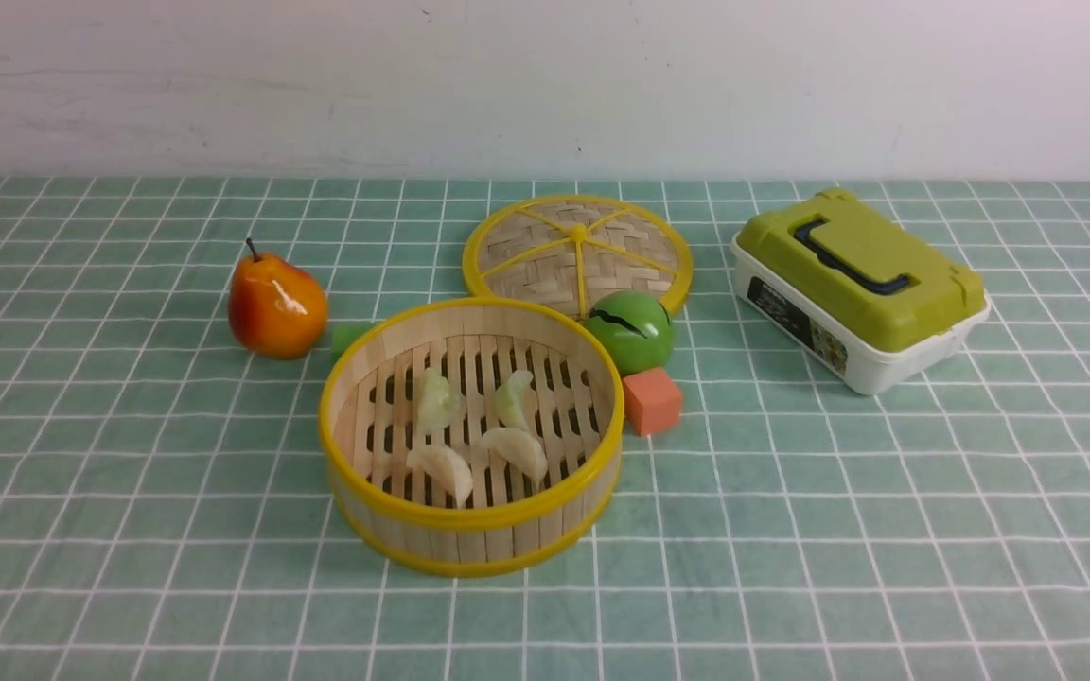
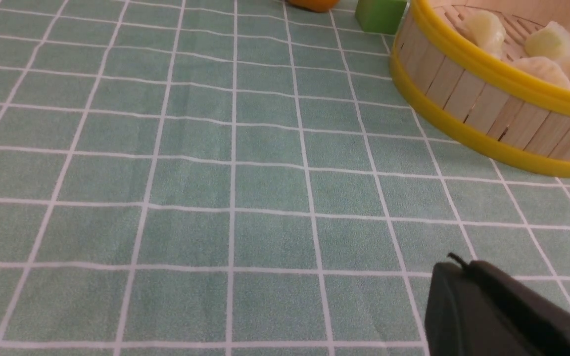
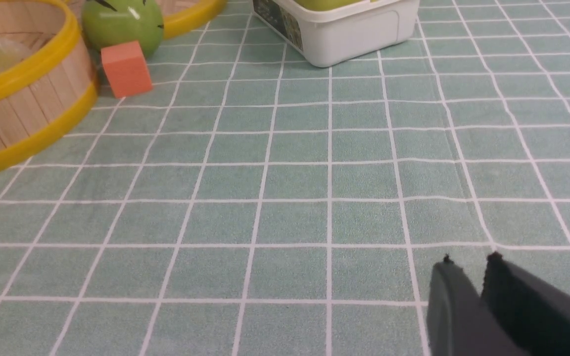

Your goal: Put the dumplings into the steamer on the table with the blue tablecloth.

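Observation:
The steamer stands at the middle of the table with the blue tablecloth. Several pale dumplings lie on its slatted floor. Neither gripper shows in the front view. In the left wrist view my left gripper is shut and empty, low over the cloth, apart from the steamer and its dumplings. In the right wrist view my right gripper is slightly open and empty with only a small gap at the tips, over bare cloth away from the steamer.
A flat woven lid lies behind the steamer. A green ball and an orange cube sit at the steamer's right. A pear and a green block are at its left. A green-lidded box stands far right.

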`<state>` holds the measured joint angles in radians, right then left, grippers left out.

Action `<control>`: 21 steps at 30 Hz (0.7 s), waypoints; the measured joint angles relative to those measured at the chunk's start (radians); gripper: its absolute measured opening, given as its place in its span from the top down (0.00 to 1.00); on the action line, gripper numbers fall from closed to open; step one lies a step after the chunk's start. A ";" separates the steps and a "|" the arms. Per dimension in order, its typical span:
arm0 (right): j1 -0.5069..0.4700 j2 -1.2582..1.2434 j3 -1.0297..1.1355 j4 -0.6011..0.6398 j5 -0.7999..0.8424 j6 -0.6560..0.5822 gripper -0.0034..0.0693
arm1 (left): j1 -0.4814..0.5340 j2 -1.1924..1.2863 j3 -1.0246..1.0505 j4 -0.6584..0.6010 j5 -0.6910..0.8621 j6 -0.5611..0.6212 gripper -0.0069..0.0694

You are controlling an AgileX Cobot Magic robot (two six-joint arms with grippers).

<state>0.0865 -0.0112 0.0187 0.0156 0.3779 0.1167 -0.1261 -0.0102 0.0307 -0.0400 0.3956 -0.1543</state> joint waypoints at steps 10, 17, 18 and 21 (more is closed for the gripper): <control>0.000 0.000 0.000 0.000 0.000 0.000 0.80 | 0.000 0.000 0.000 0.000 0.000 0.000 0.93; 0.000 0.000 0.000 0.000 0.000 0.000 0.79 | 0.000 0.000 0.000 0.000 0.000 0.000 0.93; 0.000 0.000 0.000 0.000 0.000 0.000 0.78 | 0.000 0.000 0.000 0.000 0.000 0.000 0.93; 0.000 0.000 0.000 0.000 0.000 0.000 0.78 | 0.000 0.000 0.000 0.000 0.000 0.000 0.93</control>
<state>0.0865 -0.0112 0.0187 0.0156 0.3779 0.1167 -0.1261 -0.0102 0.0307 -0.0400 0.3956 -0.1543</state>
